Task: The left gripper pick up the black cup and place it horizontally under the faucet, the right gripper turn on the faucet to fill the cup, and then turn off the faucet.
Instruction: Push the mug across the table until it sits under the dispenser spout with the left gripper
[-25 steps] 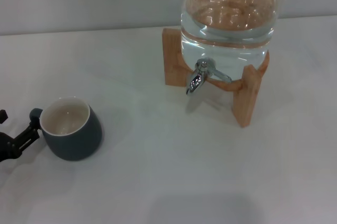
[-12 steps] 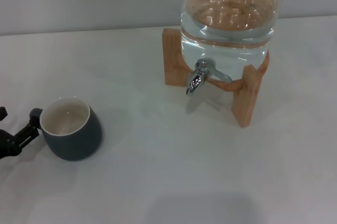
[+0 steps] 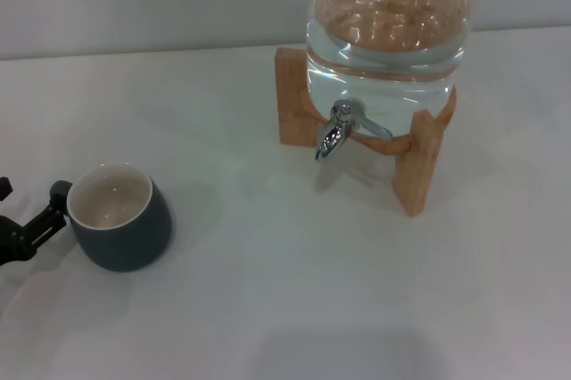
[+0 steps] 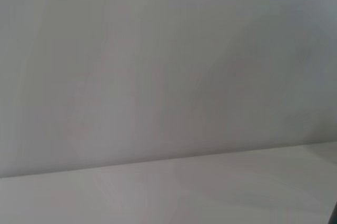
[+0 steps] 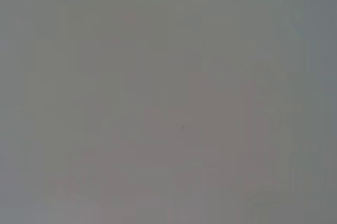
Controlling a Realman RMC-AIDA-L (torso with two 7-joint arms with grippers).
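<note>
The black cup (image 3: 123, 224) stands upright on the white table at the left in the head view, its cream inside showing and its small loop handle pointing left. My left gripper (image 3: 31, 204) is at the far left edge, open, with one black finger (image 3: 40, 224) reaching to the cup's handle and the other tip at the frame edge. It holds nothing. The chrome faucet (image 3: 334, 135) juts from the front of the glass jar, well to the right of the cup, with its lever handle out to the right. The right gripper is out of view.
The clear glass water jar (image 3: 385, 28) sits on a wooden stand (image 3: 419, 166) at the back right. The white table (image 3: 268, 291) runs between cup and stand. Both wrist views show only blank pale surface.
My left gripper has risen slightly, its finger still by the cup's handle. The cup and faucet have not moved.
</note>
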